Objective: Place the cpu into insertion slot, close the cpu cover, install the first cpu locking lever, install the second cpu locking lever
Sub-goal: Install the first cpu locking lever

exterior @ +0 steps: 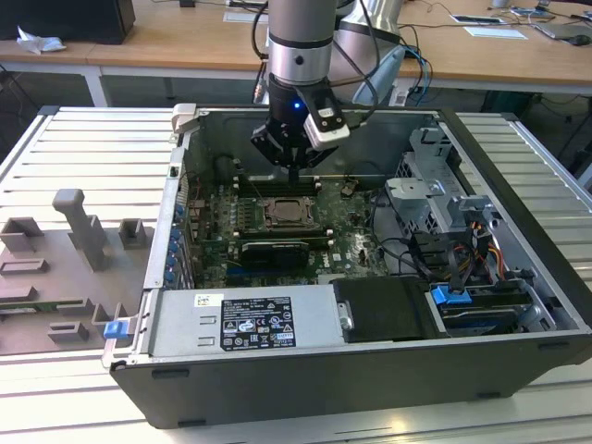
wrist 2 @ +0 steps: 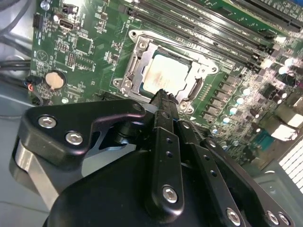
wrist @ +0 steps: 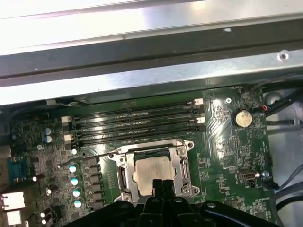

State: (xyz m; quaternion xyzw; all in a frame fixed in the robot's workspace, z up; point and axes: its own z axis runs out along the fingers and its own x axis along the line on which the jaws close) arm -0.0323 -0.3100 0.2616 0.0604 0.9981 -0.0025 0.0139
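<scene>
The cpu (wrist: 151, 171) (wrist 2: 166, 74), a pale silver-beige square, lies flat in the insertion slot (exterior: 287, 215) on the green motherboard. The grey metal cpu cover (wrist: 183, 166) (wrist 2: 136, 53) lies down around it, framing the chip. A thin locking lever (wrist: 85, 158) juts out sideways from one corner of the socket. My gripper (exterior: 293, 176) (wrist 2: 163, 93) (wrist: 158, 182) hangs just above the socket's edge with its black fingers shut together, nothing between them. Its tip overlaps the chip's near edge in both wrist views.
Long black memory slots (wrist: 137, 120) run beside the socket. A coin battery (wrist: 242, 118) sits on the board. Case walls, a power supply (exterior: 240, 319), a drive cage (exterior: 435, 194) and loose cables (exterior: 412, 250) ring the motherboard. A grey fixture tray (exterior: 65, 259) lies outside the case.
</scene>
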